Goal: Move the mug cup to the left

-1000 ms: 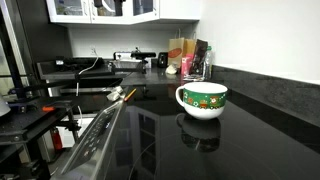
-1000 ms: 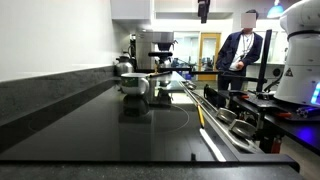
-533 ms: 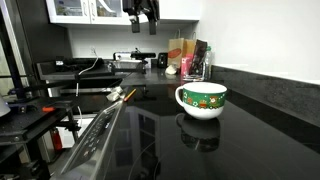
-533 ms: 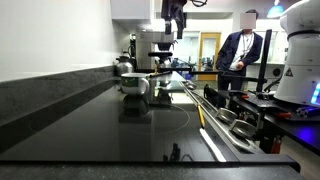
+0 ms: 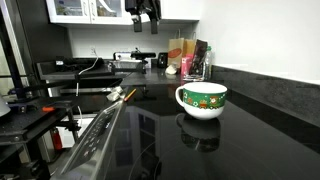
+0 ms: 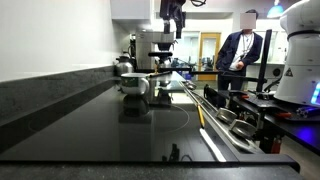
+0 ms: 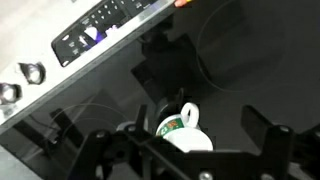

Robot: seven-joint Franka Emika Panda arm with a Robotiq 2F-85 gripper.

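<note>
The mug (image 5: 202, 100) is white and green with a small pattern. It stands upright on the black shiny counter (image 5: 250, 140), closer to the edge along the wall than to the front edge, and away from every corner. In the wrist view its inside looks plain white and its handle points up in the picture. The counter mirrors the mug below it.

At the far end of the counter, towards the wall-side corner, a brown bag (image 5: 177, 48) and some bottles (image 5: 196, 62) stand close together; what they hold I cannot tell. Near the front edge lies a tool with an orange handle (image 5: 128, 96). The wrist view shows a control panel (image 7: 100, 28) with knobs (image 7: 30, 72) along that edge. In an exterior view a coffee machine (image 6: 155, 48) stands beyond the mug and a person (image 6: 240, 45) stands behind the counter. Nothing stands just beside the mug.

The gripper (image 5: 148, 20) hangs high above the counter, well apart from the mug. In the wrist view its fingers (image 7: 199, 125) are spread wide. They hold nothing and touch nothing.
</note>
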